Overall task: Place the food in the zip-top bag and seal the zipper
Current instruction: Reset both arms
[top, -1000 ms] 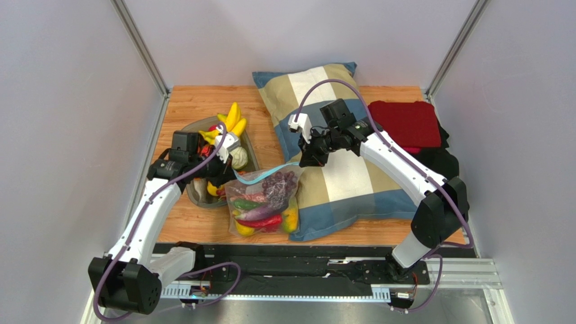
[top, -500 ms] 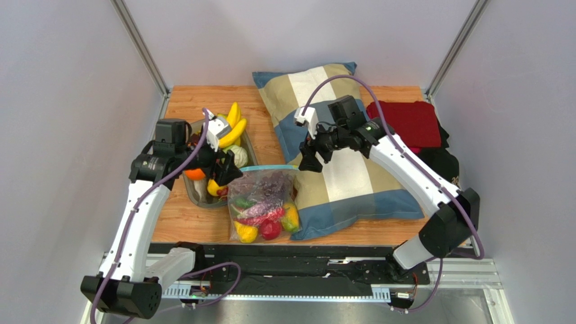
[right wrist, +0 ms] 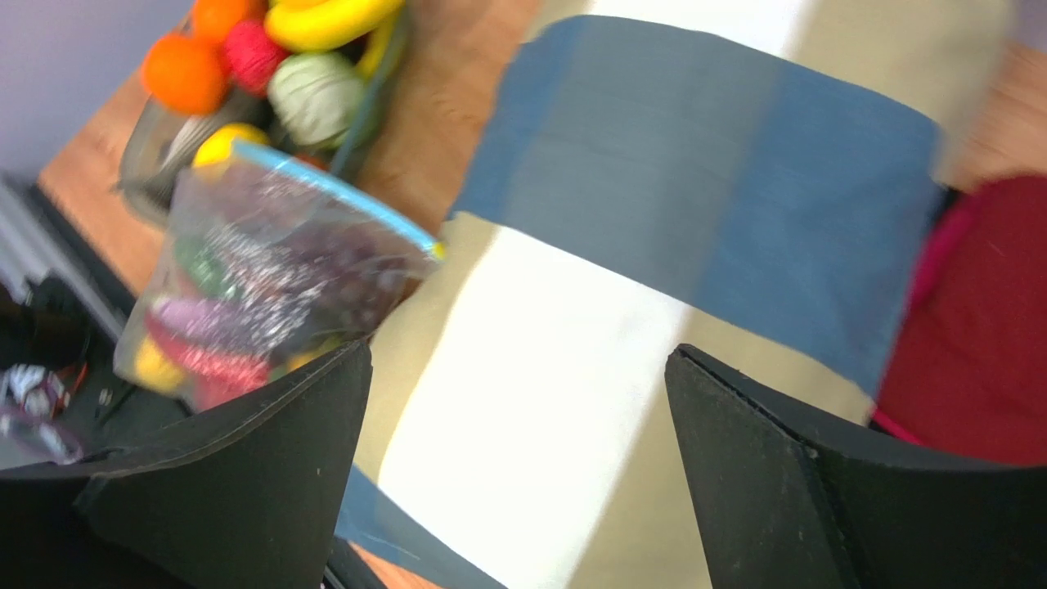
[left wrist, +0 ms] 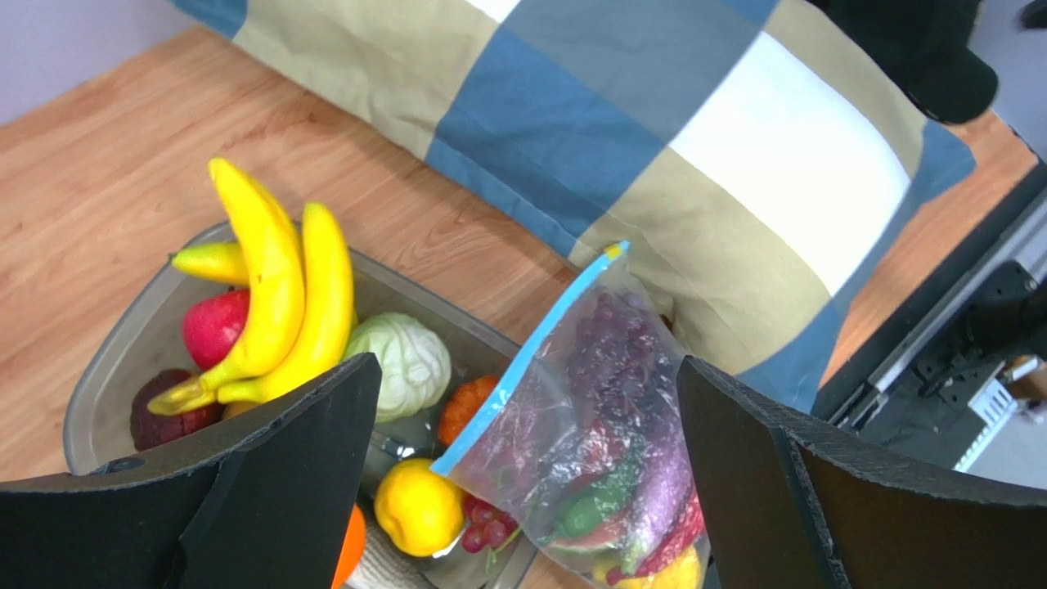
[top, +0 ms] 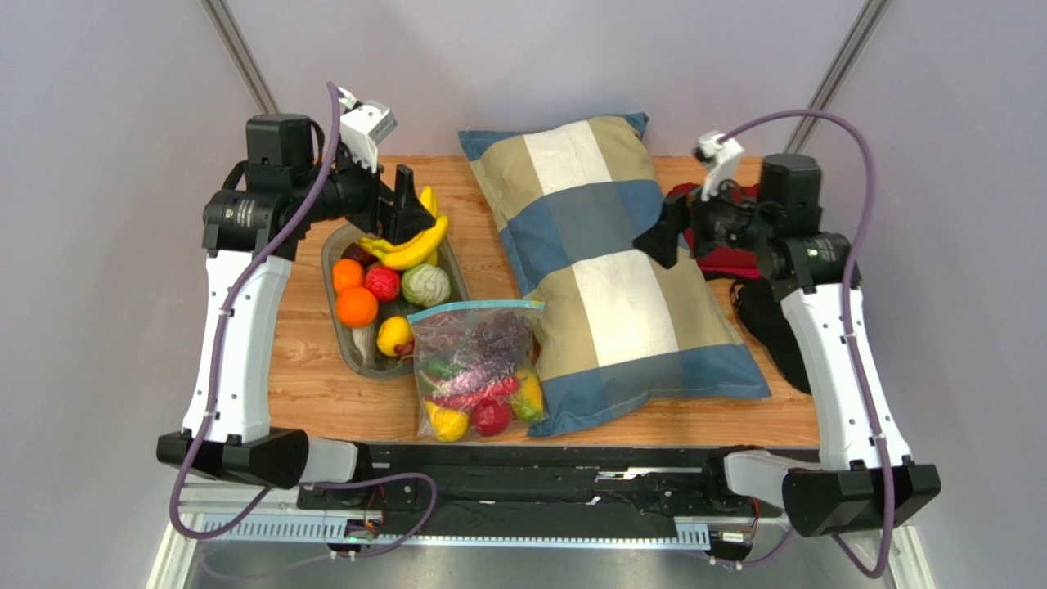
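Note:
The zip-top bag (top: 477,368) lies at the front of the table, leaning on the pillow, full of food (top: 492,338): purple grapes, red, green and yellow pieces. Its light-blue zipper (top: 473,308) runs as one thin line along the far edge. Nothing holds the bag. My left gripper (top: 402,206) hangs open above the dish, back left of the bag; in its wrist view the bag (left wrist: 615,430) and zipper (left wrist: 529,356) lie below between the spread fingers. My right gripper (top: 651,241) stands open over the pillow's right side, with the bag (right wrist: 258,295) far to its left.
A grey oval dish (top: 356,356) left of the bag holds bananas (top: 418,233), two oranges, a cabbage and a lemon. The checked pillow (top: 602,270) fills the middle. Red cloth (top: 737,227) and black cloth (top: 768,313) lie at the right. Walls close in on both sides.
Both grippers let go of the bag's zipper edge and opened. The left arm rose to the back left, the right arm swung off to the right. The bag settled against the pillow.

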